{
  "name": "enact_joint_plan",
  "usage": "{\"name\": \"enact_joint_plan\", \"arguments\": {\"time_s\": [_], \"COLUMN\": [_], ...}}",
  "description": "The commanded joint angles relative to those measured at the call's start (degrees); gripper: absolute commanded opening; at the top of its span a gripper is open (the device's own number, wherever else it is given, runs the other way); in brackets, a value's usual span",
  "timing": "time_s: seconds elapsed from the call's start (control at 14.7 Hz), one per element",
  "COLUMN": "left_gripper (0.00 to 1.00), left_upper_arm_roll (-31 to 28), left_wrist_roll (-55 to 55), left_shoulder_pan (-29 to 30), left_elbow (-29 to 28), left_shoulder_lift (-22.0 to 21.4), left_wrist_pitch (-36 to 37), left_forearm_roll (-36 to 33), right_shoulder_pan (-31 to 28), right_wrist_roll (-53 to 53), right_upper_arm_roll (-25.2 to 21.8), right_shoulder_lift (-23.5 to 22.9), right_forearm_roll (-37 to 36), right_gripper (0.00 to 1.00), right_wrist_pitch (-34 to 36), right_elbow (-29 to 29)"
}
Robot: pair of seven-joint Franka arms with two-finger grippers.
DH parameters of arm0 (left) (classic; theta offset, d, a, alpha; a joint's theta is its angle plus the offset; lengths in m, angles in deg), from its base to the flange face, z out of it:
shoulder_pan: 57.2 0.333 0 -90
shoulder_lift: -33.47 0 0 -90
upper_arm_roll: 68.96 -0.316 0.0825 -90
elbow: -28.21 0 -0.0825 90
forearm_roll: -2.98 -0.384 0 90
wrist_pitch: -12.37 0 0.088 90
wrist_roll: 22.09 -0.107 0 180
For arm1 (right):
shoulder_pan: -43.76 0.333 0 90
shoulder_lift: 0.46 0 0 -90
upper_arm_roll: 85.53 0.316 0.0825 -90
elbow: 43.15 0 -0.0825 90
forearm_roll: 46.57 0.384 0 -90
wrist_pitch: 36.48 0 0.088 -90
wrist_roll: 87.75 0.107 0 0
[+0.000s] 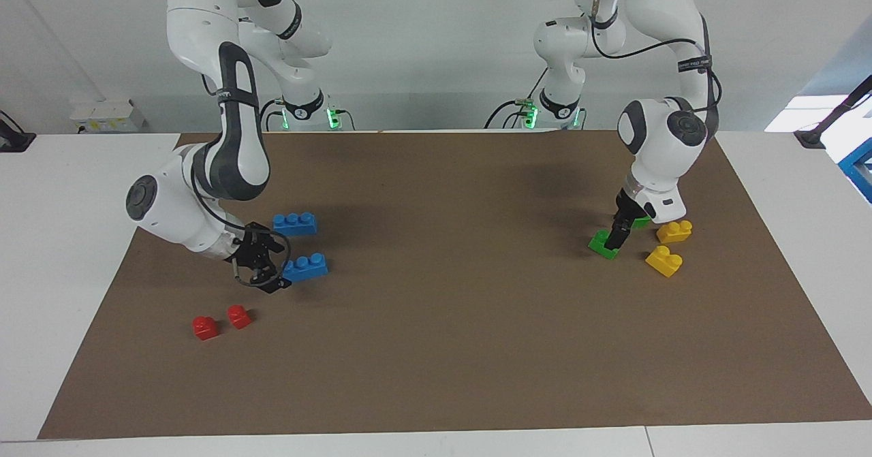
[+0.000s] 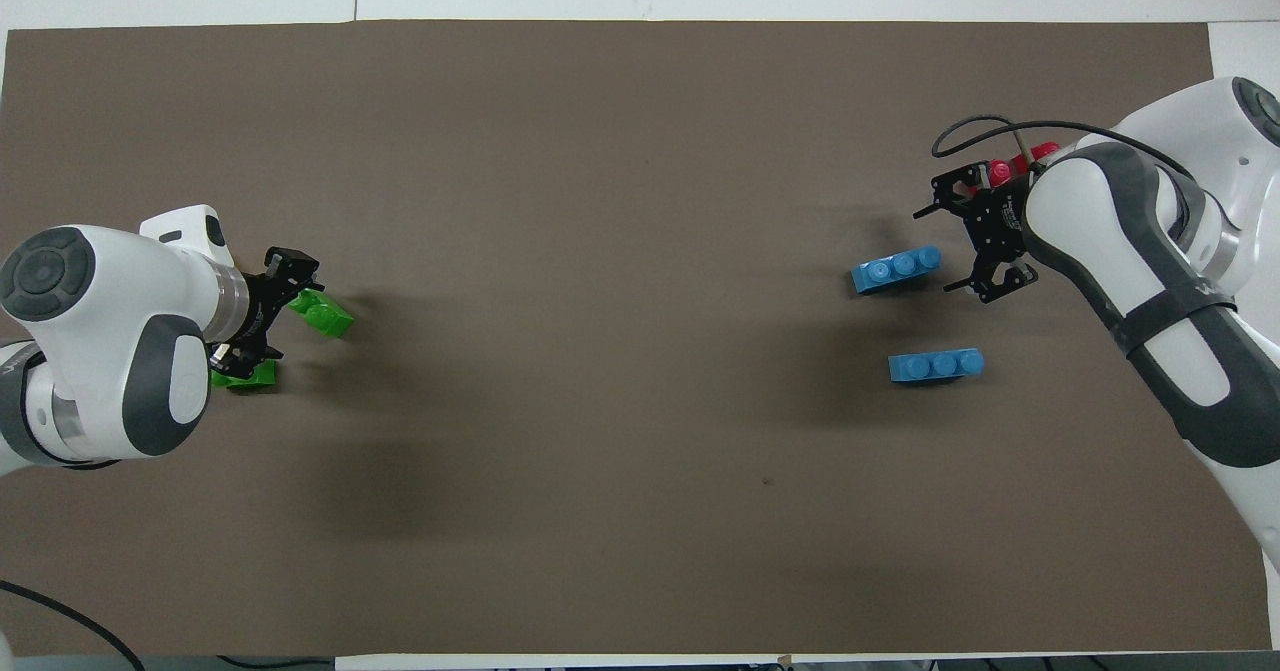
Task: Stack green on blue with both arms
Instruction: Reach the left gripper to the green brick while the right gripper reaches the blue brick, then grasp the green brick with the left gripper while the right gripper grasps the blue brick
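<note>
A green brick (image 1: 602,244) lies on the brown mat (image 1: 449,348) toward the left arm's end. My left gripper (image 1: 618,238) is down at it, open just above its end; it also shows in the overhead view (image 2: 283,303) beside that green brick (image 2: 326,315). A second green brick (image 2: 247,378) lies just nearer to the robots, partly hidden under the hand. A blue brick (image 1: 306,267) lies toward the right arm's end. My right gripper (image 1: 271,276) is low at its end, as the overhead view (image 2: 948,251) shows beside the brick (image 2: 897,271). A second blue brick (image 1: 294,223) lies nearer to the robots.
Two yellow bricks (image 1: 674,231) (image 1: 664,261) lie beside the green ones, toward the left arm's end of the mat. Two red bricks (image 1: 205,327) (image 1: 239,316) lie farther from the robots than the right gripper. The mat's edge (image 2: 640,23) borders white table.
</note>
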Motion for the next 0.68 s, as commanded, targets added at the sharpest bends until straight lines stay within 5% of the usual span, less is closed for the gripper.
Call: {"name": "enact_joint_plan", "arguments": {"time_s": [0.0, 0.41, 0.61], "left_gripper": [1.0, 0.95, 0.78], "left_upper_arm_roll": [0.2, 0.2, 0.2], "left_wrist_roll": [-0.1, -0.5, -0.8], "left_shoulder_pan": [0.3, 0.3, 0.3], "left_elbow": [0.4, 1.5, 1.6], "left_shoulder_lift": [2.4, 4.7, 4.8], "left_wrist_pitch": [-3.7, -4.1, -4.0], "left_forearm_roll": [0.3, -1.8, -1.9], "right_shoulder_pan": [-0.2, 0.1, 0.1], "right_wrist_roll": [-3.1, -4.3, -4.3], "right_upper_arm_roll": [0.3, 0.3, 0.3], "right_shoulder_lift": [1.2, 1.2, 1.3], "right_forearm_roll": [1.7, 1.7, 1.7], "right_gripper": [1.0, 1.0, 1.0], "right_wrist_pitch": [-3.1, -5.5, -6.2], "right_elbow": [3.4, 5.0, 5.4]}}
